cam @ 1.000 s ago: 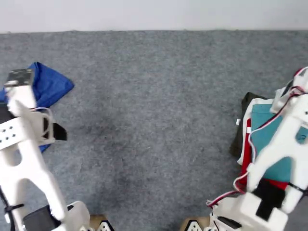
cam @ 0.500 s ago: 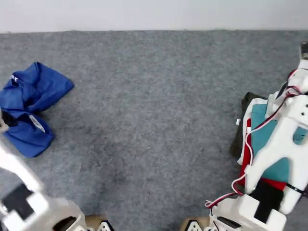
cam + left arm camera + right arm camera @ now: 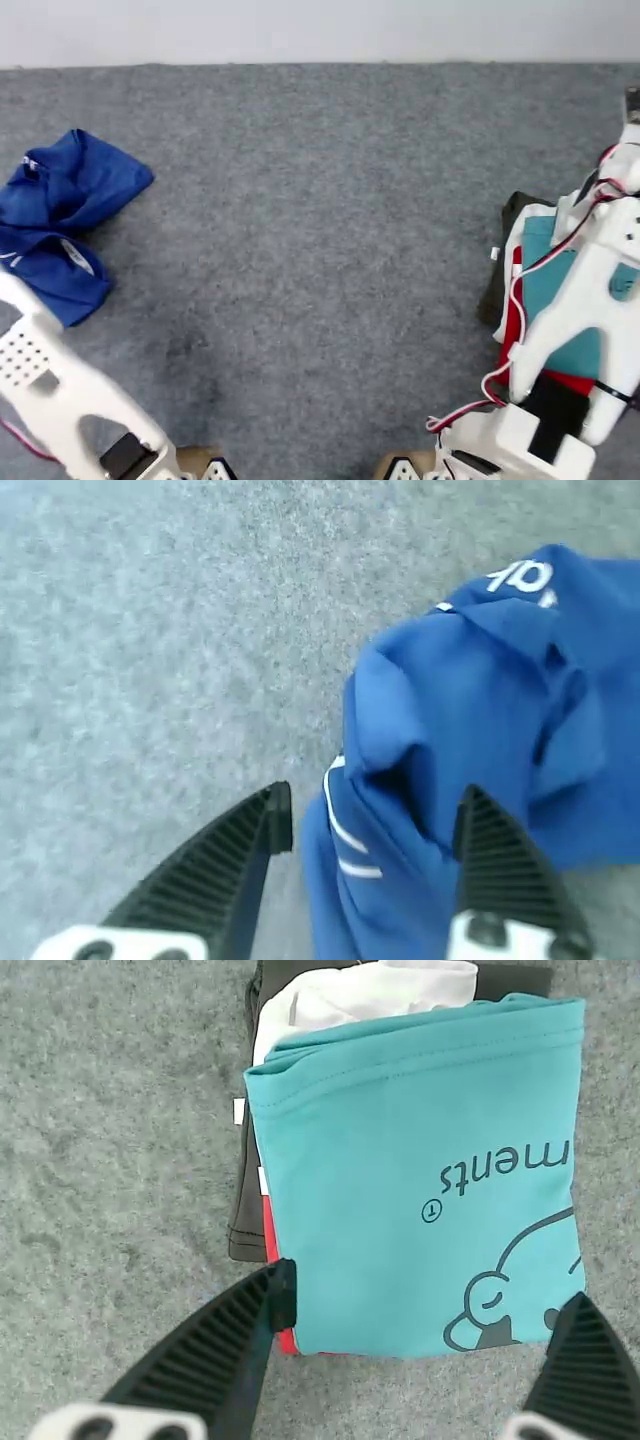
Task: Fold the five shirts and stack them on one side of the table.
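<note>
Blue cotton, crumpled into a loose heap, is what the coming move is judged to turn on. The unfolded blue shirt is seen at the left side of the grey felt-like table covering, well apart from the pile on the right. Its longer stretch runs from the near side of the table toward the far side, slightly slanted.

The left gripper is partly open just above the cloth, and a rumpled edge with white stripes lies between the two black fingers. Nothing is gripped. The left arm is clearly the nearer one, so the pick is best made by it.

The shirt's surface is bunched into deep folds, with white print showing on one lobe. It is judged limp and likely to drag or unfold unevenly when lifted.

The right gripper is likewise parted and empty, held over the folded teal shirt. That shirt tops a stack of a red shirt, a white shirt and a dark shirt. Four shirts are thus stacked, and one is left to be folded.
</note>
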Controlling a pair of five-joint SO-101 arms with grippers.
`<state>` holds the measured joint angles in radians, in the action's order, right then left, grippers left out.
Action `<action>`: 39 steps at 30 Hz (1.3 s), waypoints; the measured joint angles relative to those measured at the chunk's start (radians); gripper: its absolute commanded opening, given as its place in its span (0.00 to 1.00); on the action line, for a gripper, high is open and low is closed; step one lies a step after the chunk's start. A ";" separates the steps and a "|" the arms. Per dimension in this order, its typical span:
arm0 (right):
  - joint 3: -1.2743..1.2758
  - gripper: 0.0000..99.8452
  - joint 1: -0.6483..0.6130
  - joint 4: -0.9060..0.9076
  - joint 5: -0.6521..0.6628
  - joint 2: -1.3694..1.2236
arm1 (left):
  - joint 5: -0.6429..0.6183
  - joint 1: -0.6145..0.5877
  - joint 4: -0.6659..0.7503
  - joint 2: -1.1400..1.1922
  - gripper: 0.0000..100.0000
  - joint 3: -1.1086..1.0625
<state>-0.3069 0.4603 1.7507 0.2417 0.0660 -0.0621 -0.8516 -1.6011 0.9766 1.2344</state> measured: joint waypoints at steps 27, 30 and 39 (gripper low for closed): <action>0.242 0.39 0.000 0.000 0.002 0.000 | 0.026 0.227 -0.132 0.333 0.01 0.371; 0.242 0.39 0.000 0.000 0.002 0.000 | 0.106 0.292 -0.133 0.282 0.01 0.371; 0.242 0.39 0.000 0.000 0.002 0.000 | 0.172 0.615 -0.133 -0.017 0.01 0.229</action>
<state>-0.0644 0.4603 1.7507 0.2432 0.0660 0.1097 -0.2363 -1.7346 0.9597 1.4630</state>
